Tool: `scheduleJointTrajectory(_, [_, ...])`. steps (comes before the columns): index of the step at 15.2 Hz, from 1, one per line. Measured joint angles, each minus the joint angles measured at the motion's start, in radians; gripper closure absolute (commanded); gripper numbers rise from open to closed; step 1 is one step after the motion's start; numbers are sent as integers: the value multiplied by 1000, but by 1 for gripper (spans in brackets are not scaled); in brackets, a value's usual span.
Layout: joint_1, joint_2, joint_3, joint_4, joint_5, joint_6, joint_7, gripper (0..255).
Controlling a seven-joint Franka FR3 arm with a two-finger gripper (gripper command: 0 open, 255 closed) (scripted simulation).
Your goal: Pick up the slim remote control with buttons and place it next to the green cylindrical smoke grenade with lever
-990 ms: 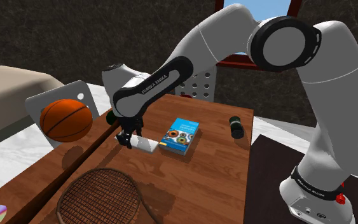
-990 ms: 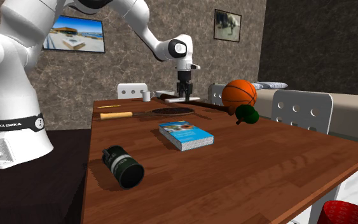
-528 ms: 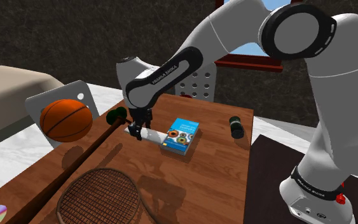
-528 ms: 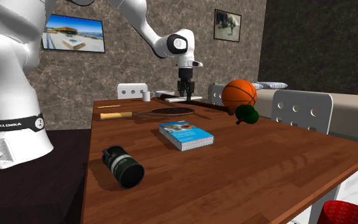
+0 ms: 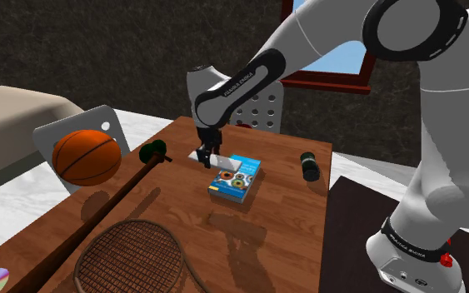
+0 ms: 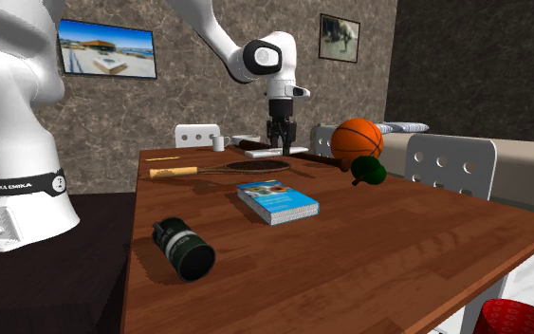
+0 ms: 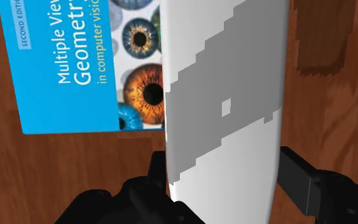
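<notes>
**Remote up and travelling toward the grenade**

At the shoulder view's left the orange basketball (image 5: 87, 156) sits where it was. Next comes my gripper (image 5: 206, 155); a second ago it was low over the wooden table (image 5: 282, 241), and it has since risen and swung toward that view's right. My fingers are clamped on the slim remote (image 7: 225, 95), drawn white and grey, one finger on each long edge. The remote hangs clear of the table, by the corner of the blue book (image 5: 236, 176). Further right the dark green grenade (image 5: 310, 166) lies on its side, unmoved and well apart from me. The pick looks done and I judge the carry roughly half made; what remains is to cross the book and set the remote down beside the grenade without nudging it into a roll.
</notes>
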Motion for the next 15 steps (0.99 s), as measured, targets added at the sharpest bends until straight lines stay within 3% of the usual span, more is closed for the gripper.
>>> scheduleJointTrajectory(15, [-234, -67, -89, -108, 47, 51, -342, 255])
